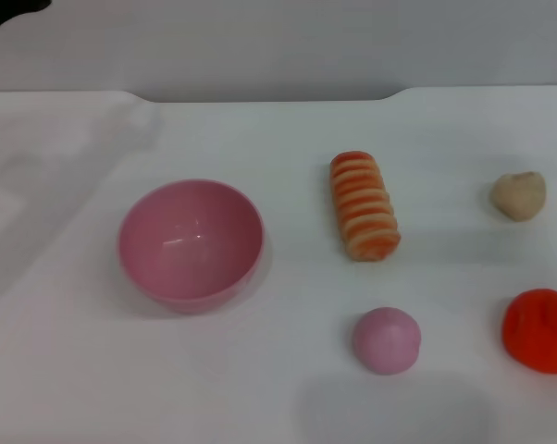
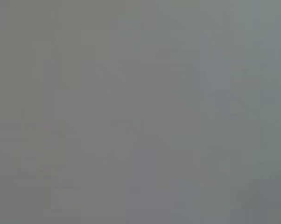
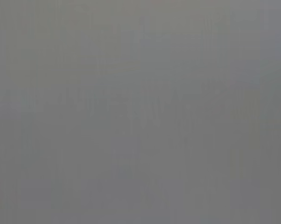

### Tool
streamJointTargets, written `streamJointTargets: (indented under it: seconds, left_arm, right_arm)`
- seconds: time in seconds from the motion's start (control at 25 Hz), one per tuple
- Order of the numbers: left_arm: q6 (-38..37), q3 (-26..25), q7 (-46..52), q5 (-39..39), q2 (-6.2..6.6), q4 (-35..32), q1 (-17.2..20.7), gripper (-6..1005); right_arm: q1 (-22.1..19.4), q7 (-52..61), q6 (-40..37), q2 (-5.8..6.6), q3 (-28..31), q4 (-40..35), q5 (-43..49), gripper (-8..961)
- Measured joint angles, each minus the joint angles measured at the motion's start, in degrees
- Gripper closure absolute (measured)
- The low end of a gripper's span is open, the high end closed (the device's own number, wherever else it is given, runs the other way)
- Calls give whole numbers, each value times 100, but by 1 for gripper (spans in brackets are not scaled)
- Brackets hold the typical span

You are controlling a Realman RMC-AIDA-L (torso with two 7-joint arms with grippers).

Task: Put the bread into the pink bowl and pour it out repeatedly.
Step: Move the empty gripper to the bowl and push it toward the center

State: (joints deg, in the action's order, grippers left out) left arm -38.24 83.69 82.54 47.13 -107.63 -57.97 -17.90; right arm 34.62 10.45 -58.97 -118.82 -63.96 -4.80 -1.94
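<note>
Five things lay on the white table (image 1: 288, 388), one of each: a pink bowl (image 1: 191, 242), a striped bread (image 1: 364, 205), a small pink ball (image 1: 386, 340), a beige lump (image 1: 518, 195) and a red-orange object (image 1: 539, 330) at the right edge. The bowl stood upright and empty on the left; the bread lay on the table to its right, apart from it, its length running away from the robot. Neither arm showed in the head view, and both wrist views were blank grey, so whether the jaws were open or closed could not be told. The step in hand seemed to be the first pick. It would go best with the jaws across the loaf's short width at its middle, lifted clear of the ball, then released low over the bowl's centre.
</note>
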Motion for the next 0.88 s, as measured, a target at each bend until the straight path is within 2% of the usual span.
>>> streamJointTargets:
  seconds: [0.24,0.4,0.68,0.8,0.88]
  left_arm:
    - [-1383,-987,1641,2063,14,50,-250,609]
    - [-1756,-1426,2317,2828,-84,-6,-303,517]
    - [-2211,-1532,3341,3898,-27,-47,-322,355]
    - [-2586,-1533,3749,4555,19,-53,-450,285]
    - [-2761,-1535,3892,4930,24,-57,-528,301]
  right_arm:
    - [0,-9,0,8,0,-42,0,442]
    - [1,-10,0,8,0,-62,0,440]
    - [-15,-14,0,8,-1,-65,0,437]
    - [-13,-15,0,8,-1,-66,3,435]
    - [-6,-16,-1,8,-1,-76,15,434]
